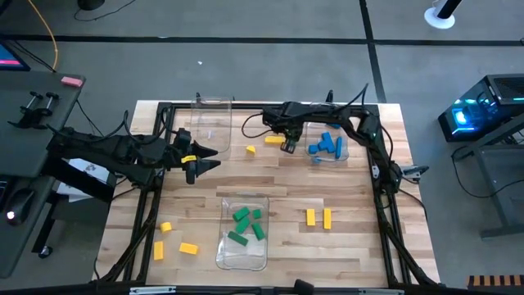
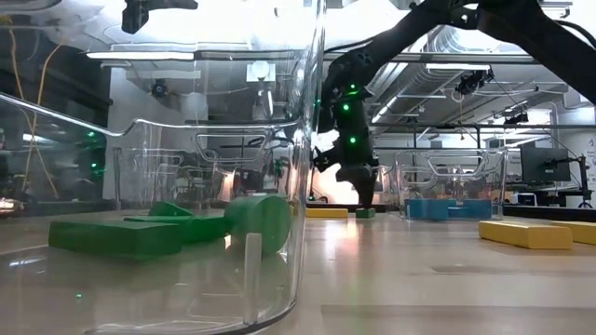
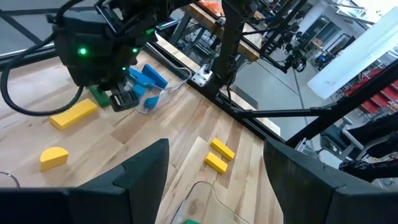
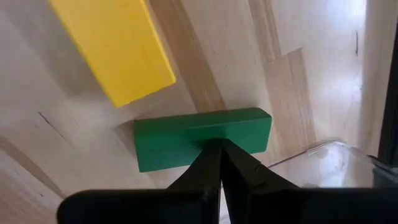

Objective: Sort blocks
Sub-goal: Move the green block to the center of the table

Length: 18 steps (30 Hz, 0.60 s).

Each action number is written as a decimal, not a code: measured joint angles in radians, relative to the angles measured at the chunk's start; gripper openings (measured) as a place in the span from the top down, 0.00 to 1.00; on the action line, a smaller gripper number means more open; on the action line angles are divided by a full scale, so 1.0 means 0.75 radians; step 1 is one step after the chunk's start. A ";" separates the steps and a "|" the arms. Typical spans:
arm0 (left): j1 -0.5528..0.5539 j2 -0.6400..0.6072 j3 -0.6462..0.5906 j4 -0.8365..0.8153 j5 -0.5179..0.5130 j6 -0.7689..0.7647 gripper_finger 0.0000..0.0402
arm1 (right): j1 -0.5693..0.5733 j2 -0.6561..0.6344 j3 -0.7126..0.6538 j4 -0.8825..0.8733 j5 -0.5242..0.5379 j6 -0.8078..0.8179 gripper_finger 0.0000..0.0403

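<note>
The right hand [image 1: 288, 146] is seen lowered to the wooden desk [image 1: 360, 238], its fingers pressed together with their tips at the near edge of a green bar-shaped block [image 4: 202, 138] that lies flat on the wood; whether the tips touch it cannot be told. Just beyond that green bar lies a yellow bar-shaped block [image 4: 112, 46], close to it but not touching. Beside the hand stands a clear plastic bin [image 1: 344, 154] in which several blue blocks [image 1: 328, 145] are heaped. A small yellow half-round block [image 1: 250, 149] lies on the other side of the hand. The left hand [image 1: 206, 159] is held over the left part of the desk, its fingers spread and nothing between them. Nearer the front, a second clear bin [image 1: 223, 252] holds green blocks [image 1: 245, 224]; two yellow bars [image 1: 318, 217] lie to its right and three yellow blocks [image 1: 173, 242] to its left.
</note>
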<state>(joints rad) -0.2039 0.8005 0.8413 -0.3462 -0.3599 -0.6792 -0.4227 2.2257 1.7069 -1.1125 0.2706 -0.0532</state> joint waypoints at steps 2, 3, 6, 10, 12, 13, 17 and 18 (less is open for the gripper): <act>0.000 0.000 0.000 -0.001 0.000 0.000 0.38 | 0.026 0.000 0.000 -0.005 -0.015 -0.026 1.00; 0.000 0.000 0.000 -0.001 0.000 0.001 0.38 | 0.042 0.000 0.001 -0.015 -0.030 -0.045 1.00; 0.000 0.000 0.000 -0.001 0.000 0.001 0.38 | 0.096 0.001 0.001 -0.062 -0.068 -0.102 1.00; 0.000 0.000 0.000 -0.001 0.000 0.001 0.38 | 0.192 0.002 0.000 -0.094 -0.107 -0.148 1.00; 0.000 0.000 0.000 -0.001 0.000 0.001 0.38 | 0.246 0.002 0.000 -0.101 -0.143 -0.152 1.00; 0.000 0.000 0.000 -0.001 0.000 0.001 0.38 | 0.272 0.002 0.000 -0.100 -0.170 -0.156 1.00; 0.000 0.000 0.000 -0.001 0.000 0.002 0.38 | 0.396 0.002 0.000 -0.082 -0.237 -0.185 1.00; 0.000 0.000 0.000 -0.001 0.001 0.002 0.38 | 0.426 0.002 0.000 -0.078 -0.250 -0.185 1.00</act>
<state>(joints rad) -0.2039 0.8005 0.8413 -0.3470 -0.3595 -0.6777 -0.1033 2.2272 1.7069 -1.1710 0.0834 -0.1921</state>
